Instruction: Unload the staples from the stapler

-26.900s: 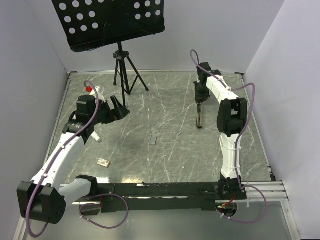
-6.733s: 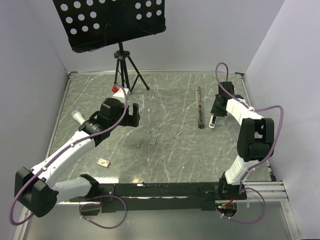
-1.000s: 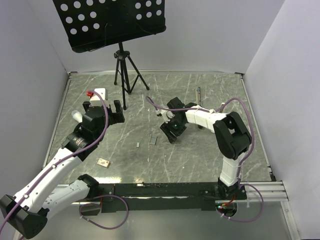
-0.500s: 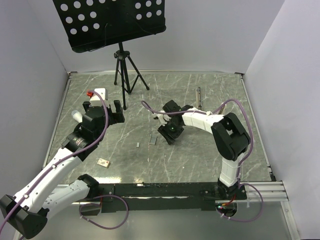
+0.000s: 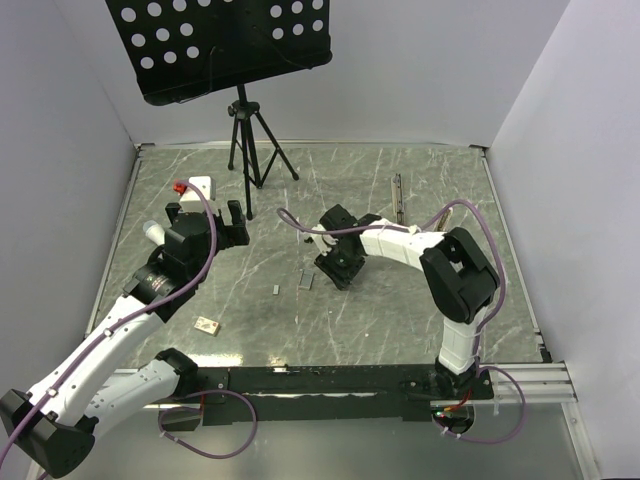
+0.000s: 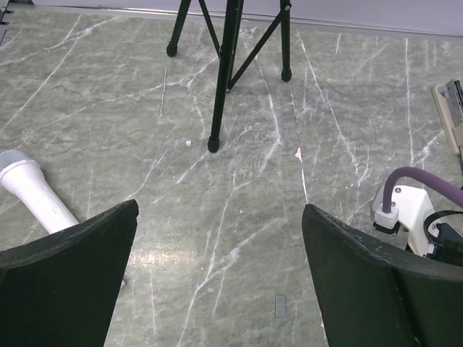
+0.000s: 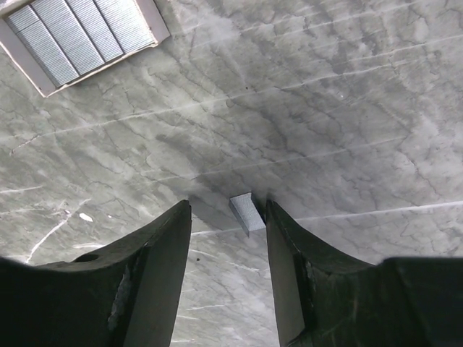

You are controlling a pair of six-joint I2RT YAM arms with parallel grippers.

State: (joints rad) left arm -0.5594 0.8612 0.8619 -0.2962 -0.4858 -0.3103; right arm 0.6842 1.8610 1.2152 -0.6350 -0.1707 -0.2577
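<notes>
The stapler (image 5: 398, 193) lies as a thin dark bar on the marble table, at the back right. One strip of staples (image 5: 306, 281) lies just left of my right gripper (image 5: 337, 273), and a smaller strip (image 5: 275, 290) lies further left. In the right wrist view my right gripper (image 7: 228, 210) is open, with a small grey strip (image 7: 247, 212) on the table between the fingers, close against the right finger (image 7: 289, 246). My left gripper (image 5: 238, 215) is open and empty, held above the table at the left. Its wrist view (image 6: 221, 210) shows one strip (image 6: 281, 306) below it.
A black tripod stand (image 5: 245, 140) holding a perforated black desk stands at the back left. A white microphone (image 5: 155, 232) lies beside my left arm. A small tan block (image 5: 207, 325) lies front left. A pale ribbed rectangle (image 7: 79, 32) shows on the glossy table.
My right gripper has moved far to the left and down towards the staple strips. The left arm has moved a little.
</notes>
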